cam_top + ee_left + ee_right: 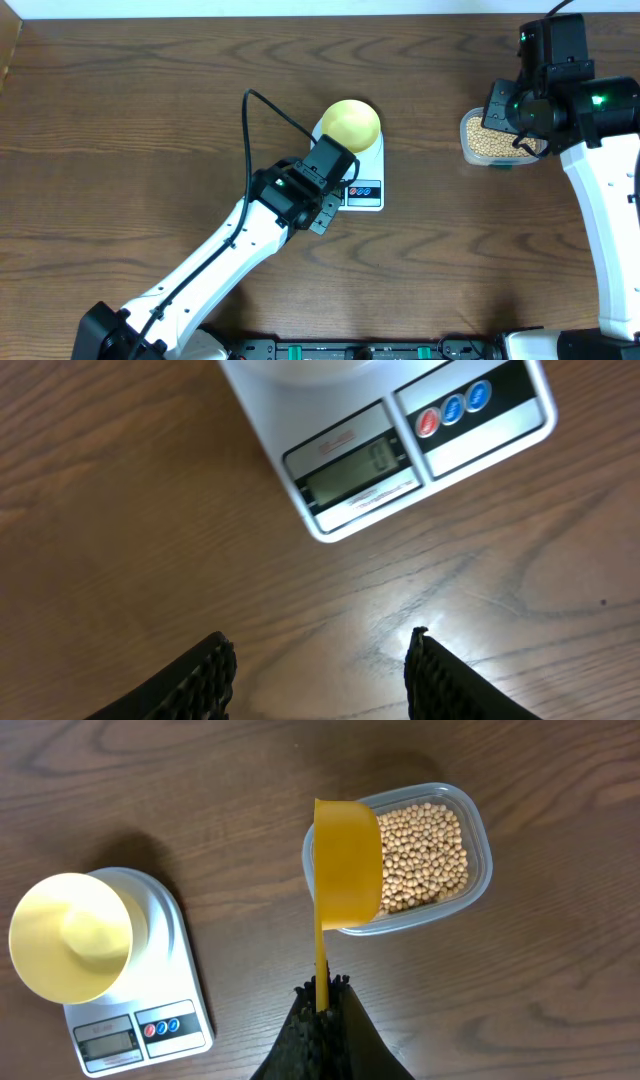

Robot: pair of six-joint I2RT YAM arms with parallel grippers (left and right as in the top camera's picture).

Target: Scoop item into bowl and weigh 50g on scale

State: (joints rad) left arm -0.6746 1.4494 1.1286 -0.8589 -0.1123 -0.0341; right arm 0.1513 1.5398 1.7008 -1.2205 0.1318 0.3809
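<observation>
on my overhead feed the scale (366, 190) lies near the middle of the table (150, 100). its long axis runs roughly from the far edge back toward the arm bases, a little skewed. its display (352, 472) and the red and blue buttons (452, 407) are at the near end, pointing at my left arm. the digits are blurred, but i read what looks like a single 0. the bowl (350, 124) sits upright on the far end of the scale, mouth up, its inside plain yellow.

my left gripper (320, 650) is released, fingers spread wide over bare wood just short of the display end and aimed at it.

my right gripper (320, 985) is clenched on the thin handle of the scoop (348, 865). the handle runs straight out from the fingers, and the cup end is over the tub's (482, 870) rim on the side nearer the scale. i cannot tell which way the cup faces. the beans (430, 850) lie in the tub, well to the right of the scale.
</observation>
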